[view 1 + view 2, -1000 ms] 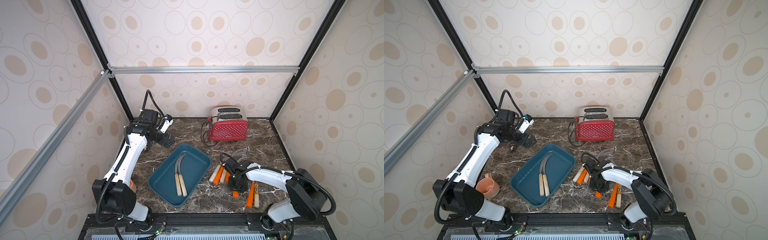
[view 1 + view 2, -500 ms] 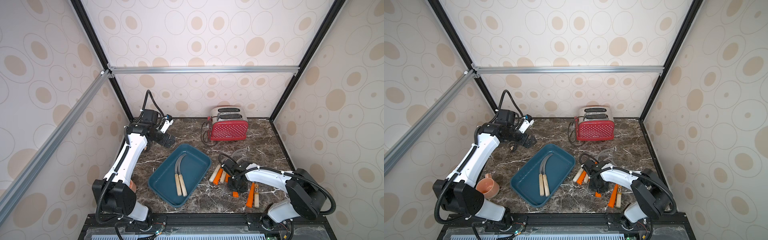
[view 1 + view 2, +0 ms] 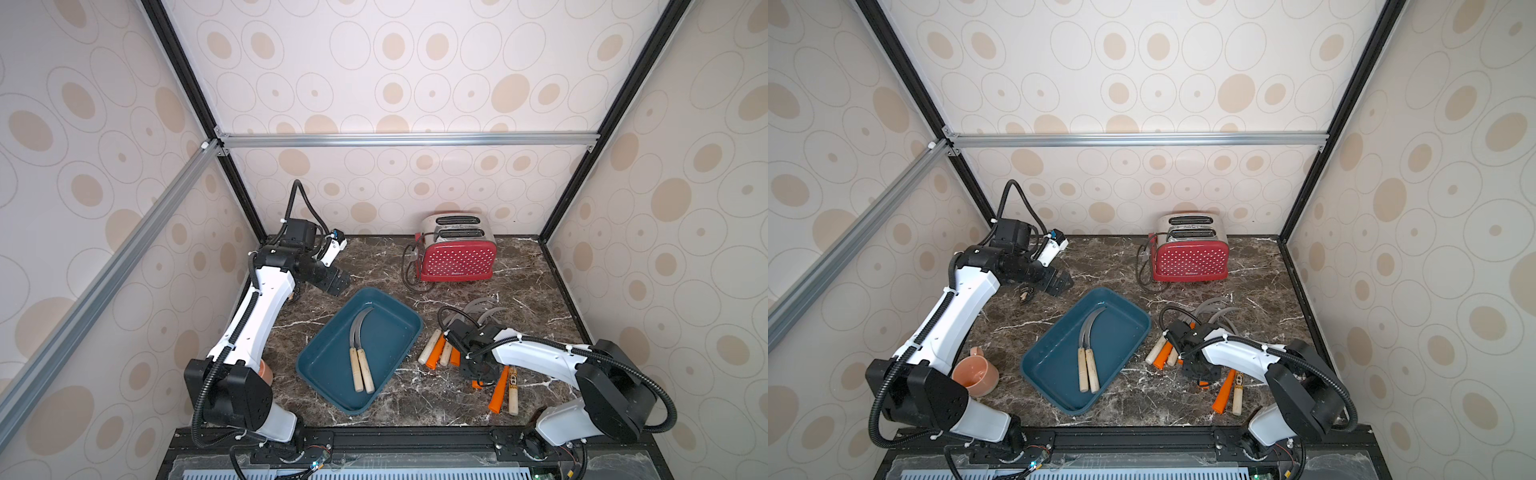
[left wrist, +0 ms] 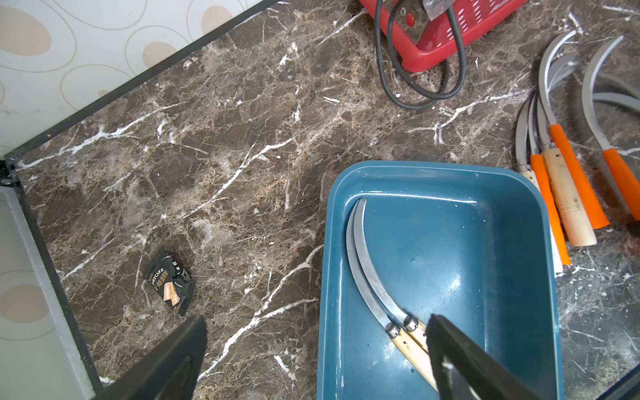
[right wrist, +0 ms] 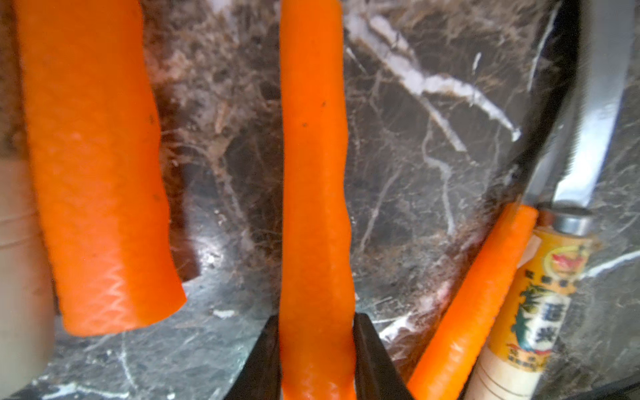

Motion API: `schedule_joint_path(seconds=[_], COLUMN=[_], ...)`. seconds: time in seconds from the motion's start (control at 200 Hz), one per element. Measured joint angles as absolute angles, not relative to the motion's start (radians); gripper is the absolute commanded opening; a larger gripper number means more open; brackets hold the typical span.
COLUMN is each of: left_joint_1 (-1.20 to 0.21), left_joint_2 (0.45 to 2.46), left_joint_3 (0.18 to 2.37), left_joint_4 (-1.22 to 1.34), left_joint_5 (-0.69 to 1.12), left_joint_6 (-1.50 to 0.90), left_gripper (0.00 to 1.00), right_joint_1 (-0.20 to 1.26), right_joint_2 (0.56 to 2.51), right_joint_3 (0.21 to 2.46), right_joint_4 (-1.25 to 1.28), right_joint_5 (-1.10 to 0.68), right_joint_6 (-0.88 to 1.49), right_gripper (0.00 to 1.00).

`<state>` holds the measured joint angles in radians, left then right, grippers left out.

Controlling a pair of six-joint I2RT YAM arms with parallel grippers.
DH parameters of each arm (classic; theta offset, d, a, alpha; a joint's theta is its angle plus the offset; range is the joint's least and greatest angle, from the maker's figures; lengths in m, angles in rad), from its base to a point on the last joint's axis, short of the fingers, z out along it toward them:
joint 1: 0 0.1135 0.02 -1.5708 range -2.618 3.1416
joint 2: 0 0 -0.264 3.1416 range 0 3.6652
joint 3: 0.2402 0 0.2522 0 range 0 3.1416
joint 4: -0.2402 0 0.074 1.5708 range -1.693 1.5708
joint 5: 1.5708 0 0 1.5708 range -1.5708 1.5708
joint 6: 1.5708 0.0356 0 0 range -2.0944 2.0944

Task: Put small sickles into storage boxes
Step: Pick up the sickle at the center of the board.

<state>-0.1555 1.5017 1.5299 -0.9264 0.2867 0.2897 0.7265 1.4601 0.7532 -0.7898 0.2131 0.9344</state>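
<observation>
On the bench (image 3: 374, 270) beside the tray (image 3: 320, 376), our right pincer (image 5: 317, 346) stays clamped on an orange sickle (image 5: 313, 173). It has only shifted a little, so the lift is still ahead. Our left pincer (image 3: 336, 284) hangs wide and empty. Two sickles (image 3: 359, 353) lie in the tray.

Watching from here, almost nothing has shifted over the last second. The only difference I can pick out is at the right gripper (image 3: 478, 371), whose black fingers (image 5: 372, 360) pinch the handle of an orange sickle (image 5: 313, 166) from either side. In both top views the gripper seems to have crept a hair. The stub of that orange handle (image 3: 1203, 382) poking out beneath it now looks slightly shorter and tucked closer in under the gripper than a second ago. The shift is so slight that I cannot tell whether the sickle has left the tabletop (image 3: 436, 399) below the gripper.
</observation>
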Motion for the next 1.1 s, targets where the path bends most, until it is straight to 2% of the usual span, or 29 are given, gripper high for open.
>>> schedule_joint_path(seconds=[0.701, 1.097], left_joint_1=[-0.159, -0.159], left_joint_2=[1.502, 1.502], left_joint_3=[1.53, 1.533], left_joint_4=[-0.926, -0.918], left_joint_5=[0.286, 0.226], left_joint_6=[0.289, 0.26], left_gripper=[0.99, 0.99], right_joint_1=[0.737, 0.773], right_joint_2=[1.46, 1.46], right_joint_3=[0.824, 0.936], right_joint_4=[-0.82, -0.855], right_joint_5=[0.242, 0.255], right_joint_6=[0.926, 0.903], right_gripper=[0.0, 0.0])
